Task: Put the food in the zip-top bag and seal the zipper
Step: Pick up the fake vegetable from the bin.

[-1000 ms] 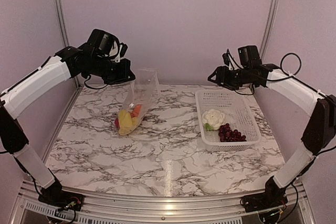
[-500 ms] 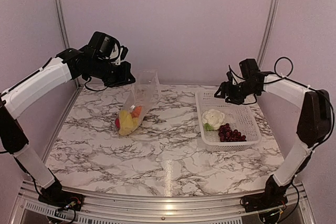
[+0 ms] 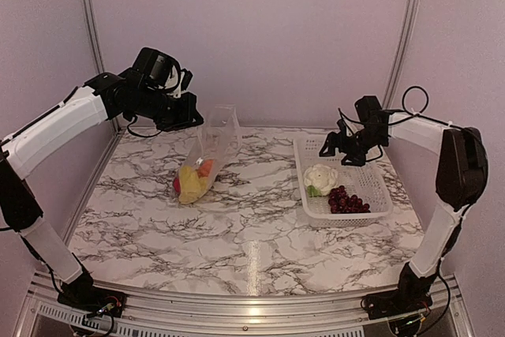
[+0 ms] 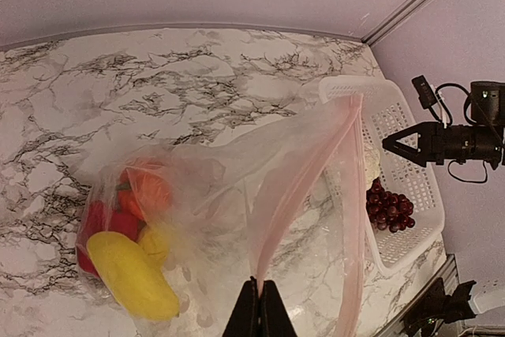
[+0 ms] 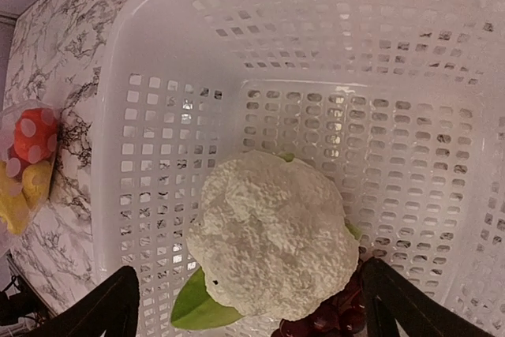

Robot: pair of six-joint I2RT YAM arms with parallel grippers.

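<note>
1. Top external: left fingers (image 3: 189, 120) hold the zip-top bag (image 3: 207, 151) up by its mouth, its base on the tabletop (image 3: 237, 226). The right fingers (image 3: 325, 149) hover over the basket (image 3: 380, 195).
2. Left wrist: fingers pinched together on the zipper (image 4: 298, 191); food (image 4: 130, 274) lies in the bag's bottom.
3. Right wrist: fingers spread wide above the cauliflower (image 5: 272, 234), with grapes (image 5: 331, 321) touching it.

Soft, even overhead light fills the scene; a pale glare streak marks the table (image 3: 252, 262) near its front. The bag (image 4: 237, 179) glints faintly. Shadows faint, focus sharp.
</note>
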